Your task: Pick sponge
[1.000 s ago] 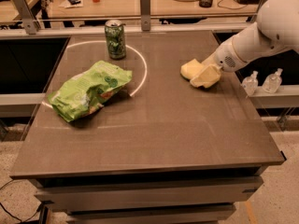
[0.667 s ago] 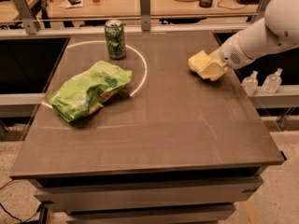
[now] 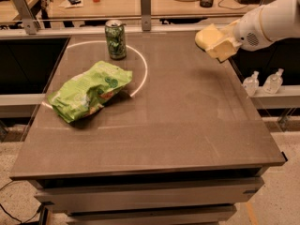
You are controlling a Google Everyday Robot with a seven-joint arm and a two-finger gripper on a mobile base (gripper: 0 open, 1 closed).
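The pale yellow sponge [image 3: 207, 35] is held in the air above the table's far right part, well clear of the surface. My gripper [image 3: 220, 43] is shut on it, reaching in from the right on the white arm [image 3: 267, 20]. Its pale yellow pads clamp the sponge's right side, and the sponge's left end sticks out free. A faint shadow lies on the table below it.
A wrinkly green snack bag [image 3: 89, 92] lies at the left middle of the grey table [image 3: 187, 125]. A green can [image 3: 116, 40] stands at the far edge inside a white ring. Two small clear bottles [image 3: 262, 82] sit on a ledge right of the table.
The gripper has lifted the sponge off the table and carried it up and slightly back. The bag and can have not moved.
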